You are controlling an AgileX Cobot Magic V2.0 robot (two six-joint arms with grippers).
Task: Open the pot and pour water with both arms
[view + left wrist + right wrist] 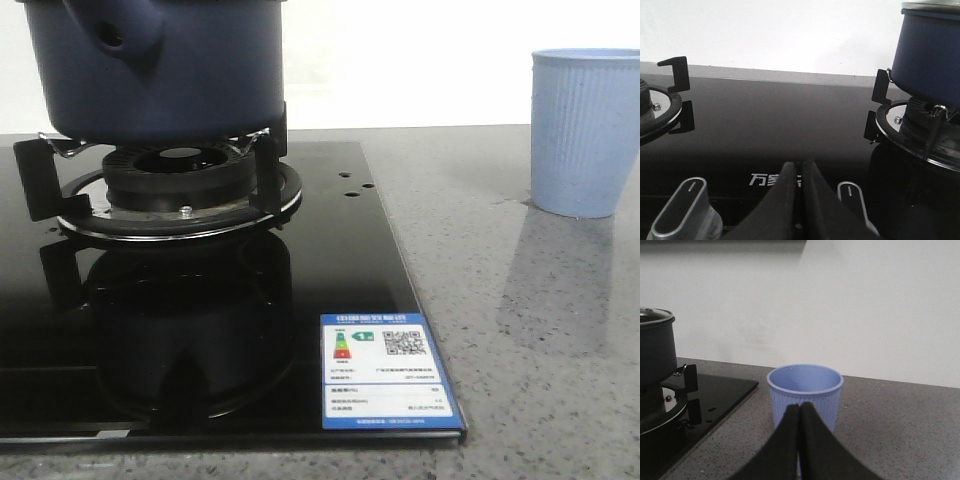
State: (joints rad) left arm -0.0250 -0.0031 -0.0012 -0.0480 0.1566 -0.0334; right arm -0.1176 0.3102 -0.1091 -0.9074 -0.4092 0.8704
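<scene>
Pot (150,75) sits on the burner grate (175,185) of a black glass stove (330,260), dark navy, matte, smooth-sided, with its stubby hollow tubular handle (112,28) facing the front camera; lid rim (930,7) shows metallic in the left wrist view. Left tool (800,172): fingers pressed together, holding nothing, low over the stove's front edge between two silver control knobs (685,207), well apart from the pot, which stands off to one side on its burner. Right tool (799,415): fingers likewise closed tip to tip and empty, low above the grey speckled tabletop (900,425), just before a light blue ribbed cup (805,390) standing upright; whether it touches the cup cannot be told. In that view the pot is far off at the frame edge, well apart from the tool. Both wrists look roughly level, pointed horizontally toward the white wall. A second burner (655,107) lies on the other side of the left tool. An energy label (388,370) is stuck at the glossy stove's near corner.
</scene>
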